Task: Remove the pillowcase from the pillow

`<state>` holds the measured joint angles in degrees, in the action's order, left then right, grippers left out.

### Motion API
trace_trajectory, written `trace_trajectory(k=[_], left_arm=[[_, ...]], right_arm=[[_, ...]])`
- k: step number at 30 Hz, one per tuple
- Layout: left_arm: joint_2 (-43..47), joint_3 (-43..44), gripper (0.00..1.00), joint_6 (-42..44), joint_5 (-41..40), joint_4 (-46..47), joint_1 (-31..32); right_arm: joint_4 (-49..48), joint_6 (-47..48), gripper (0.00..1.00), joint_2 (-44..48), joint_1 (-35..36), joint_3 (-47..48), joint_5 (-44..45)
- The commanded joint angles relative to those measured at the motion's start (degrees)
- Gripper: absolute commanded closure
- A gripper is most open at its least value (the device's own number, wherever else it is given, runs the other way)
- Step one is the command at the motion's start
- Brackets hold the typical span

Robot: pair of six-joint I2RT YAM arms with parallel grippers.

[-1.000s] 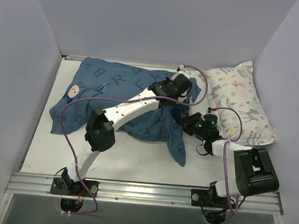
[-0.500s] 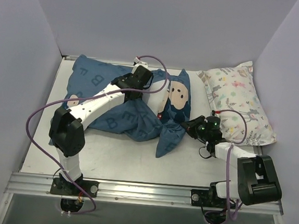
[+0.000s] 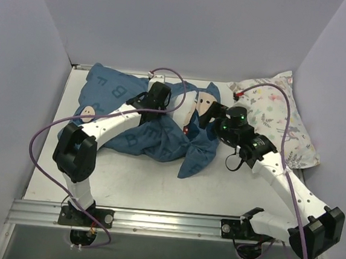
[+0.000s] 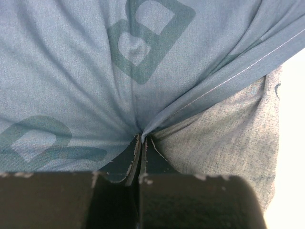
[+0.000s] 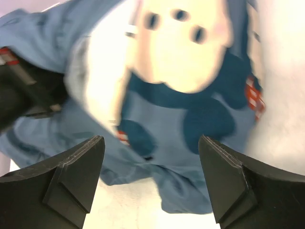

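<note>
The dark-blue pillowcase (image 3: 137,140) with darker letters lies crumpled across the table's middle and left. A cream face print (image 3: 204,99) shows on its raised right fold. My left gripper (image 3: 160,98) is shut on a pinch of the pillowcase (image 4: 95,71), and the fabric gathers into the closed jaws of this gripper (image 4: 142,138). My right gripper (image 3: 214,112) hovers open over the face print (image 5: 181,43); nothing is between the fingers of that gripper (image 5: 151,143). A white strip (image 3: 190,111) shows between the folds. I cannot tell if it is the pillow, which is otherwise hidden.
A smaller white pillow with pastel floral and deer print (image 3: 277,117) lies at the back right against the wall. Pale walls close in the table on three sides. A purple cable (image 3: 45,133) loops off the left arm.
My right gripper has opened and let go of the pillowcase's lower right fold, and has moved up and back over the face print. The left gripper stays shut on the fabric.
</note>
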<state>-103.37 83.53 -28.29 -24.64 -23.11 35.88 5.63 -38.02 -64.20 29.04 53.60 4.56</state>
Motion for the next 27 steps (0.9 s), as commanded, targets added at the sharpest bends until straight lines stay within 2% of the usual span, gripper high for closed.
trace_trajectory(k=[1, 5, 7, 9, 10, 11, 12, 14, 18, 19, 20, 23, 26, 27], left_arm=[[-1.5, -2.9, 1.0, -4.0, 10.9, -1.3, 1.3], [-1.7, -3.1, 1.0, -4.5, 11.2, -0.8, 1.2], [-1.8, -3.1, 1.0, -5.0, 11.3, -0.7, 0.9], [-2.4, -3.0, 1.0, -5.8, 12.2, -0.4, 0.2], [-2.7, -3.1, 1.0, -6.3, 12.5, -0.5, 0.1], [-3.2, -3.1, 1.0, -6.5, 12.9, -0.4, -0.6], [-3.5, -3.2, 1.0, -6.7, 13.4, -0.5, -1.0], [-3.7, -3.7, 1.0, -7.8, 13.9, -0.1, -2.4], [-3.9, -5.2, 1.0, -8.9, 16.0, 1.8, -4.1], [-3.9, -5.4, 1.0, -9.1, 16.1, 1.9, -4.3], [-4.0, -5.3, 1.0, -9.2, 16.1, 2.0, -4.6], [-4.0, -6.0, 1.0, -9.7, 15.9, 2.1, -5.6], [-3.8, -7.1, 1.0, -9.4, 15.7, 2.1, -7.0], [-3.7, -7.4, 1.0, -9.5, 15.6, 2.2, -7.5]], right_arm=[[12.0, 7.1, 0.19, -10.2, 4.5, 8.9, 7.6], [16.8, 9.8, 0.2, -22.4, 7.5, 21.7, 9.5], [19.0, 10.3, 0.23, -27.7, 7.4, 23.9, 11.1], [20.1, 10.9, 0.33, -29.7, 6.3, 24.0, 11.2], [20.5, 10.9, 0.4, -29.7, 5.7, 23.1, 10.7], [20.5, 10.6, 0.68, -29.1, 5.1, 21.8, 10.6], [20.5, 9.6, 0.78, -27.9, 3.5, 18.0, 10.8], [19.8, 9.1, 0.89, -23.3, 1.4, 13.2, 10.8], [15.1, 7.4, 0.91, -15.5, -8.0, 0.6, 5.0], [13.5, 6.3, 0.91, -13.4, -12.2, -4.7, 3.0], [11.8, 5.5, 0.91, -12.9, -14.1, -7.0, -2.2], [4.6, 2.1, 0.93, -13.1, -20.1, -15.5, -9.4], [0.5, 0.9, 0.96, -15.8, -22.8, -18.2, -11.4], [-0.5, 0.8, 0.94, -16.9, -23.0, -18.4, -11.5]])
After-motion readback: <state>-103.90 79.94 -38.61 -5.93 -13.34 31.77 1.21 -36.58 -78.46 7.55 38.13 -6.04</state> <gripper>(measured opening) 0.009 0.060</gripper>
